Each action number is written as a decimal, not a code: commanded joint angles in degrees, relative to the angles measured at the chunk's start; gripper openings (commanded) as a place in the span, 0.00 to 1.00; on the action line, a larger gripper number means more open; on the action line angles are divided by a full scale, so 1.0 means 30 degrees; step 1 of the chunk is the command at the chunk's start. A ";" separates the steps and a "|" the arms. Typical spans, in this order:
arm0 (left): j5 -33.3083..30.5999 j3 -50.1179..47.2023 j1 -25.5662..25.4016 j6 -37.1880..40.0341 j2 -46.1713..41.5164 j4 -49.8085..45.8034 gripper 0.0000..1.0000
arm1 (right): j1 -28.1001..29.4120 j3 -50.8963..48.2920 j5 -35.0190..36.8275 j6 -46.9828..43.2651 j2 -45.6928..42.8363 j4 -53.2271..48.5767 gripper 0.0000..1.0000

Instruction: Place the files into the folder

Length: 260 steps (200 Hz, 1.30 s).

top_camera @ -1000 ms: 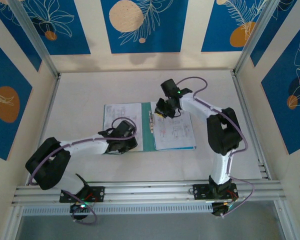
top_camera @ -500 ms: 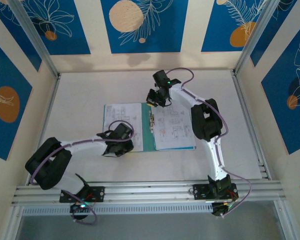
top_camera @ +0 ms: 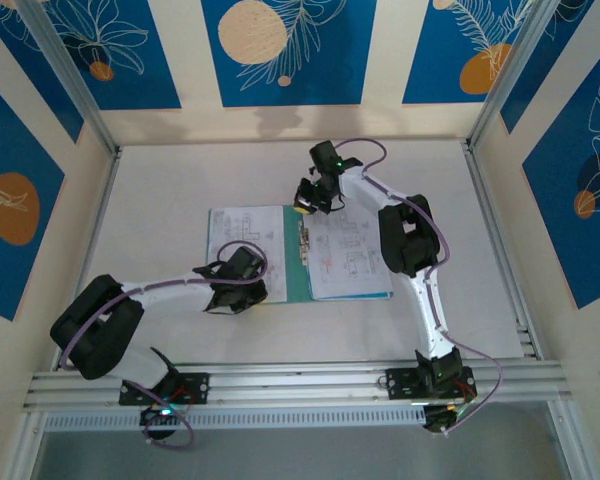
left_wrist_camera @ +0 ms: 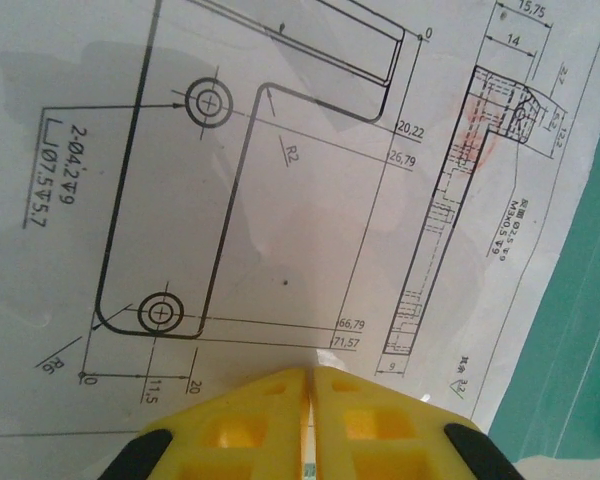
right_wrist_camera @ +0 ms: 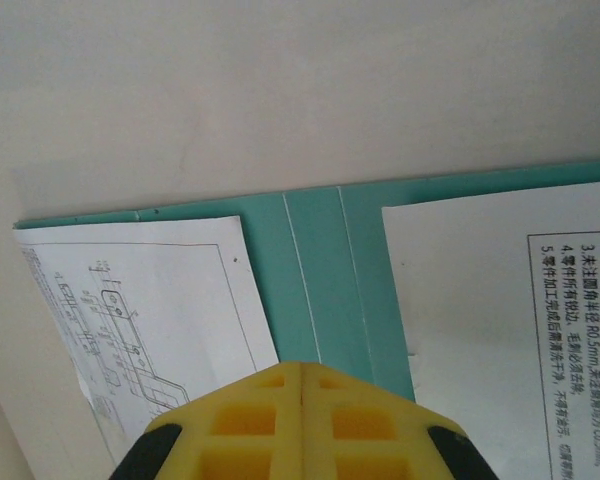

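Nearly done, we judge: drawing sheets lie inside the open teal folder; only closing it is left. Our left hand and right hand are both closed, empty.

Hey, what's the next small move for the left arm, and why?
Probably drag the drawing sheet slightly rightward toward the folder spine. The left gripper is shut over that sheet, which lies straight beside the teal strip, while the right gripper is shut over the folder's far edge.
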 commanded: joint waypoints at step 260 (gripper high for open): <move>0.0105 -0.0512 0.0172 -0.0074 0.0335 -0.0276 0.09 | 0.0355 -0.0843 -0.1761 0.0158 -0.0003 0.0004 0.00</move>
